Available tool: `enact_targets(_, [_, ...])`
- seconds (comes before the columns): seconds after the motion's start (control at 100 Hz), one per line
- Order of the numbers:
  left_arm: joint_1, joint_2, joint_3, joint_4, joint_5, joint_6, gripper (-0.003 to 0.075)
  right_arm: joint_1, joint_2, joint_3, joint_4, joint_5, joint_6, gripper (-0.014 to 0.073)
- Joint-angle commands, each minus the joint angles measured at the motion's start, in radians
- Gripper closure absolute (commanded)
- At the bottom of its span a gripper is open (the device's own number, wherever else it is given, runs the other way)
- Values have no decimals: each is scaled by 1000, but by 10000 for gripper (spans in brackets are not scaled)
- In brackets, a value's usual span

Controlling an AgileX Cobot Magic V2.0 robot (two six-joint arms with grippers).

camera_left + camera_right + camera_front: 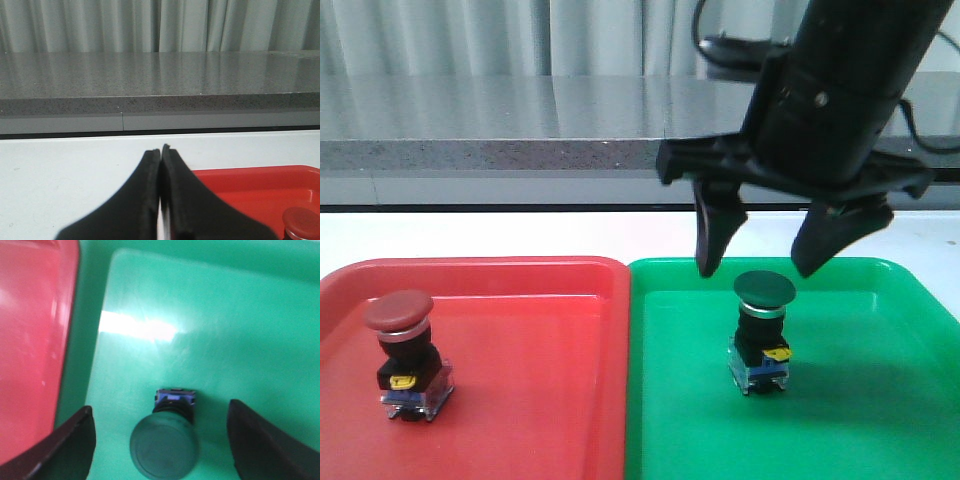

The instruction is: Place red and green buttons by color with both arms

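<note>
The red button (404, 352) stands upright in the red tray (530, 400) at the left. The green button (763, 330) stands upright in the green tray (860, 420). My right gripper (760, 268) hangs open just above the green button, its fingers spread to either side of the cap and clear of it. In the right wrist view the green button (165, 442) sits between the open fingers (70, 445). My left gripper (160, 149) is shut and empty over the white table, beside the red tray (250, 192); the red cap (302, 223) shows at the corner. The left arm is not in the front view.
The two trays lie side by side on a white table (470, 235). A grey counter ledge (490, 150) runs along the far edge, with curtains behind it.
</note>
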Motion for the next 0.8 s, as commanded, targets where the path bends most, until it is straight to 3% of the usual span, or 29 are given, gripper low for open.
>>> enact_targets(0.0, [3, -32, 10, -10, -88, -1, 741, -59, -113, -14, 17, -32, -75, 53])
enact_targets(0.2, [3, -32, 10, -10, -88, -1, 741, -240, -269, 45, 16, -7, -148, 181])
enact_targets(0.51, [3, -32, 10, -10, -88, -1, 741, -527, -509, 229, 15, -24, -266, 665])
enact_targets(0.63, [3, -32, 10, -10, -88, -1, 741, -589, -605, 304, 6, -59, -281, 657])
enact_targets(0.789, [3, -32, 10, -10, -88, -1, 741, -595, -746, 396, -21, -124, -281, 657])
